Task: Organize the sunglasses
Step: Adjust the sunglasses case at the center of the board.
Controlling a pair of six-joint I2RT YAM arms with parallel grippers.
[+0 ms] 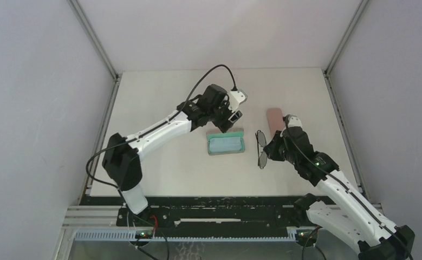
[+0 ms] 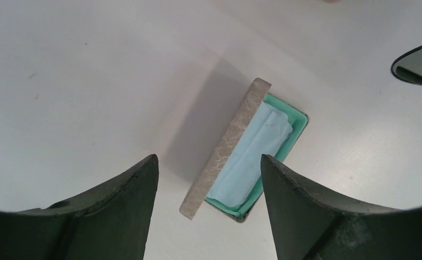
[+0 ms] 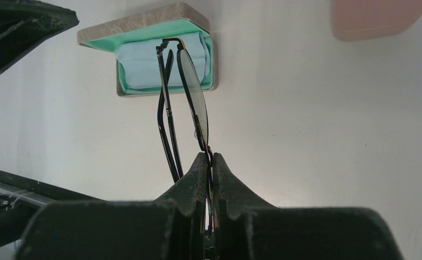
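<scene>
Right gripper (image 3: pixel 209 162) clamps the sunglasses (image 3: pixel 189 97) edge-on over the middle of the desk (image 1: pixel 170 168); lens shape is hard to judge. Beyond, left gripper (image 2: pixel 208 162) hangs wide apart, empty, above the open case (image 2: pixel 227 146) holding a blue cloth (image 2: pixel 252 157). Farther right, the pink case (image 1: pixel 274 117) is partly hidden.

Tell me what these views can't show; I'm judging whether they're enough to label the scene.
- Sunglasses: lens shape; edge-on in right wrist view, tiny from above, cropped by left wrist view's right edge.
- Pink case: cut off by right wrist view's top edge.
- Open case: anything beneath its blue cloth.
</scene>
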